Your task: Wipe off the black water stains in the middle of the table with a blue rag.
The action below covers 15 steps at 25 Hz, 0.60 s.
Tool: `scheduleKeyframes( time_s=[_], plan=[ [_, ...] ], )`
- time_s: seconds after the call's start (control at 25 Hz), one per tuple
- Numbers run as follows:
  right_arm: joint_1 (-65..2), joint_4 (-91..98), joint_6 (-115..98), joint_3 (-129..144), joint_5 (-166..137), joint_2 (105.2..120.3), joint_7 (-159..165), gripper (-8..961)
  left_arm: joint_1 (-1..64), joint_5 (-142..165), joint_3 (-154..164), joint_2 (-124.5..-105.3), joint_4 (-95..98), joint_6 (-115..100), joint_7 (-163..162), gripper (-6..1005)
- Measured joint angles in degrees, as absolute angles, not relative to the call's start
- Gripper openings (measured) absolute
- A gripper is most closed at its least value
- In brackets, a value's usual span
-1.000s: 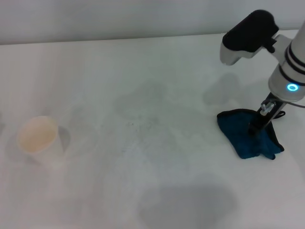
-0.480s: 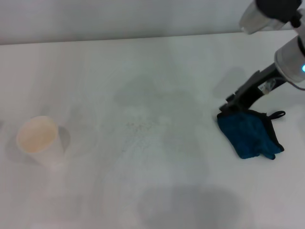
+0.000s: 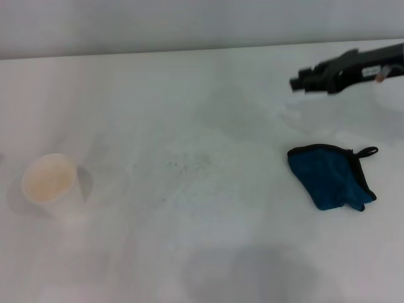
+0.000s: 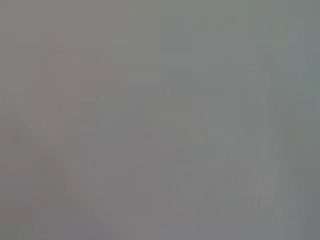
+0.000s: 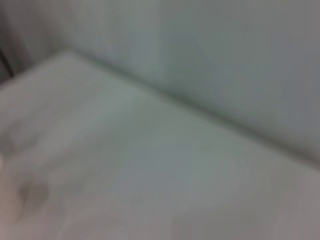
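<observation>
Only overhead: blue rag (image 3: pixel 331 177), fingers (image 3: pixel 302 82).

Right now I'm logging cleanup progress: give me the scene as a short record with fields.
stains: only faint specks left mid-table
rag: lying flat on the table's right side, not held
right gripper: raised above and behind the rag, clear of it
left gripper: not in view
cup: upright at left
table: white

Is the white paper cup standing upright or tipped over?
Upright: the cup stands on the table, its round open mouth facing up.
</observation>
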<state>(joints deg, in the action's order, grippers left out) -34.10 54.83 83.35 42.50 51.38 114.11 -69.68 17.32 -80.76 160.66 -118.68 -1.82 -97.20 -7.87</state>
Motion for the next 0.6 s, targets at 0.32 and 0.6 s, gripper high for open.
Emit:
scheduleKeyframes(
  time_s=[0.32, 0.6],
  plan=[
    [-28.49, 43.28, 80.68, 28.82, 73.74, 112.87, -88.82, 409, 18.07, -81.11, 160.66, -118.75, -1.85, -95.17, -7.74, 883],
    [-23.06, 33.60, 71.54, 25.88, 91.37, 113.86, -105.10, 431, 18.85, -81.23, 160.66, -118.65, -1.85, -93.49, -7.71, 883]
  ],
)
